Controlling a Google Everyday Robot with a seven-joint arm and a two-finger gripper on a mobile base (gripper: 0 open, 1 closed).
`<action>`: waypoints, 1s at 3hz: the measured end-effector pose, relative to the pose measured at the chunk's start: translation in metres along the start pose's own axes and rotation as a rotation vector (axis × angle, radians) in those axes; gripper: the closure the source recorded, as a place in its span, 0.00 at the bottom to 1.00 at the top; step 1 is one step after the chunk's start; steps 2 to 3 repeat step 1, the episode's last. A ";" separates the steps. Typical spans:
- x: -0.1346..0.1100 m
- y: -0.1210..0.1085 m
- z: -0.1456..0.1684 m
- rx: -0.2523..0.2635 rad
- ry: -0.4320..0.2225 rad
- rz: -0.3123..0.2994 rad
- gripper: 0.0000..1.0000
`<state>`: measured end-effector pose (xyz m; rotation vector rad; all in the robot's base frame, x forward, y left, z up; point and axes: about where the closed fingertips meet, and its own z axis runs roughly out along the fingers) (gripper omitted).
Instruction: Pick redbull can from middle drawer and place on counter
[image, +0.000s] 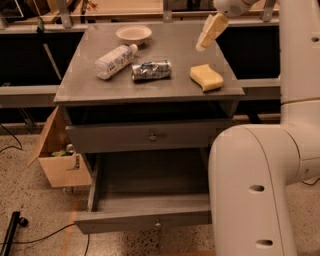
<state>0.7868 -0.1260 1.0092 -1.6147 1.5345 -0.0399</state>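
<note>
Your claw (212, 31) is hanging above the back right part of the desk (170, 47), higher than the yellow sponge (206, 78), and it is touching nothing. You are seeing it from one side only, but it is released, not clenched. Its wrist is being cut off by the top edge.

The arm (300, 50) is rising as a thick white column along the right edge. Its big lower link (250, 190) is bending across the bottom right corner and is covering the right end of the middle drawer (145, 200). That drawer is standing pulled out, with its floor lying in shadow. The upper drawer (150, 136) is showing only its knobbed front.

The redbull can (151, 70) is lying on its side near the middle of the desk, between the plastic bottle (115, 61) and the sponge, well apart from the claw. Its print is hard to read. A small bowl (133, 34) is sitting behind it. A cardboard box (60, 160) is leaning beside the cabinet on the left, and its contents are hard to make out.
</note>
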 end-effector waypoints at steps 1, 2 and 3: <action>0.001 -0.002 -0.006 0.012 0.001 0.002 0.00; 0.001 -0.002 -0.006 0.012 0.001 0.002 0.00; 0.001 -0.002 -0.006 0.012 0.001 0.002 0.00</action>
